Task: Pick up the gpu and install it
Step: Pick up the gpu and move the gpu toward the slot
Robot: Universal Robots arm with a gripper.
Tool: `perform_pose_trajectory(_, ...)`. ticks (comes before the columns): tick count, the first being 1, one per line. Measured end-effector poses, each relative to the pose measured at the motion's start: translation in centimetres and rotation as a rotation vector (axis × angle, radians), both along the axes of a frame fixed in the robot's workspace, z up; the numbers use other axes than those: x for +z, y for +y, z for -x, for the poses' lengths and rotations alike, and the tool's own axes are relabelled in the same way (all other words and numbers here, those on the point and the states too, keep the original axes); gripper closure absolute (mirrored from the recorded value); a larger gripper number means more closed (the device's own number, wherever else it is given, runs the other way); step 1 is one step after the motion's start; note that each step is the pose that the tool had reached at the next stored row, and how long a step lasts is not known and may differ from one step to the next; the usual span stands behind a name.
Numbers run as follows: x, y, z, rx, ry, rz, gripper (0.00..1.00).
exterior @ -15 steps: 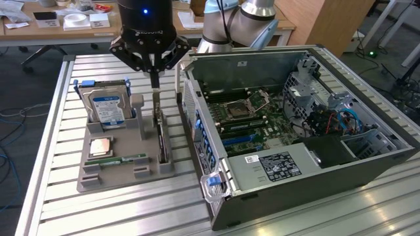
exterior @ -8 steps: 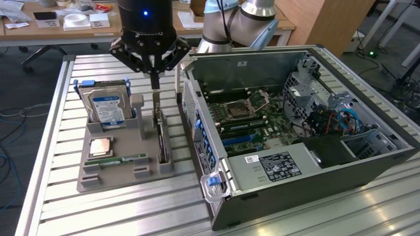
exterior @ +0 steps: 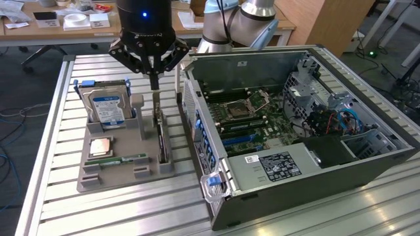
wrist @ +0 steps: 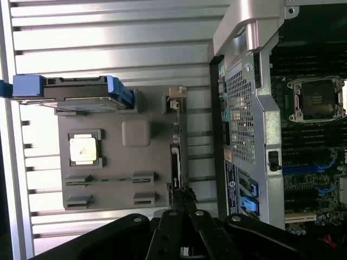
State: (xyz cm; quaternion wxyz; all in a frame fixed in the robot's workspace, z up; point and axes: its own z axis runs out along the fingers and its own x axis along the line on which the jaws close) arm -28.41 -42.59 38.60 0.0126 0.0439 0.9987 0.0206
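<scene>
**A:** What sits around the tool, biggest first?

**B:** The slatted table (exterior: 52,206) carries everything. Close on one side of the tool (exterior: 155,86) stands the open computer case (exterior: 308,191). Its perforated end wall rises just beside the tool's fingers. Under the tool lies the grey holder (exterior: 119,180).

**A:** And what is in the holder?

**B:** The hard drive (exterior: 108,105) stands on edge on the side of the tool away from the case. A pale upright post (exterior: 138,105) stands between the drive and the tool. The graphics card (exterior: 161,140) stands on its long edge in a slot directly beneath the tool, along the holder's case-side edge. Past the post, the square chip (exterior: 100,146) lies flat and the memory stick (exterior: 117,160) stands on its long edge.

**A:** How is the tool set?

**B:** Its fingers are pressed together, with the tips right at the card's upper end. I cannot tell whether the card is pinched between them.

**A:** Is there room to move?

**B:** Only a narrow strip of bare table separates the holder from the case wall. There is more bare table beyond the hard drive. The case lies open on top, showing its board.
</scene>
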Motion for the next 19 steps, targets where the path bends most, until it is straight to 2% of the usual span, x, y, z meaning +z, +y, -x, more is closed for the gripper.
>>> perform_pose_trajectory(11, 0.00, 0.00, 0.00, 0.000, 0.0000, 0.0000, 0.89)
perform_pose_trajectory(12, 0.00, 0.00, 0.00, 0.000, 0.0000, 0.0000, 0.83)
perform_pose_trajectory(13, 0.00, 0.00, 0.00, 0.000, 0.0000, 0.0000, 0.83)
perform_pose_trajectory(14, 0.00, 0.00, 0.00, 0.000, 0.0000, 0.0000, 0.77)
perform_pose_trajectory(15, 0.00, 0.00, 0.00, 0.000, 0.0000, 0.0001, 0.77)
perform_pose_trajectory(18, 0.00, 0.00, 0.00, 0.000, 0.0000, 0.0000, 0.59)
perform_pose_trajectory(19, 0.00, 0.00, 0.00, 0.000, 0.0000, 0.0000, 0.59)
